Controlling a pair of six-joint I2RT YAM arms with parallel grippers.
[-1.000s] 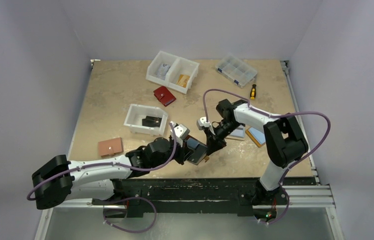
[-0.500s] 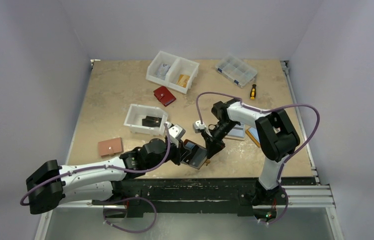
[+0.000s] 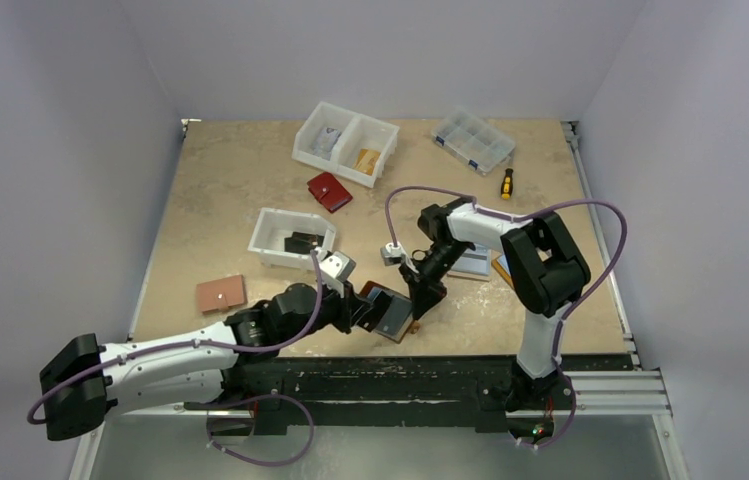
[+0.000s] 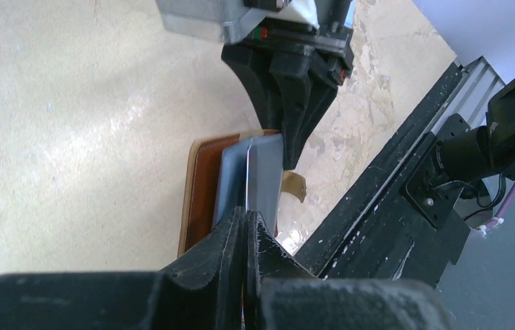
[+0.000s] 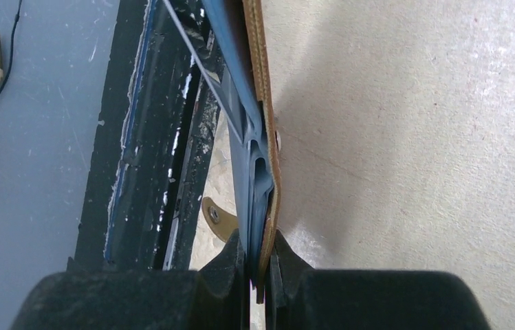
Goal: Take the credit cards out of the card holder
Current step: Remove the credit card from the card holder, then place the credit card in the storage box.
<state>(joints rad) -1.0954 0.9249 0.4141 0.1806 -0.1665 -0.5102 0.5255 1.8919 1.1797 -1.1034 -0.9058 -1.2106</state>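
The left gripper (image 4: 244, 228) has its fingers pressed together on the near edge of a grey credit card (image 4: 265, 175). In the left wrist view the card stands out of the card holder (image 4: 203, 182) toward 12 o'clock. The holder's reddish-brown cover is at 9 o'clock of the card, with a light-blue panel (image 4: 232, 180) between cover and card.

The right gripper (image 5: 258, 256) pinches the holder's stitched tan edge together with the blue panel. In the right wrist view the snap tab (image 5: 216, 218) sticks out at 11 o'clock of its tips, and the card, seen edge-on, leans away toward 11 o'clock.

From above, the holder sits between the two grippers near the 6 o'clock edge of the table (image 3: 220, 200).

At 10 o'clock of the grippers, a white single bin (image 3: 272, 252) holds one small dark flat item (image 3: 300, 242). Farther off at 11 o'clock is a white two-compartment bin (image 3: 346, 125). Its left compartment holds a pale packet (image 3: 325, 140) and its right one an orange-tan piece (image 3: 367, 160). A red wallet (image 3: 329, 192) lies between the two bins.

A clear divided organiser (image 3: 472, 140) sits at 1 o'clock; its contents are too small to tell. A yellow-handled screwdriver (image 3: 506, 183) lies just beside it. A tan-brown holder (image 3: 221, 294) lies at 9 o'clock.
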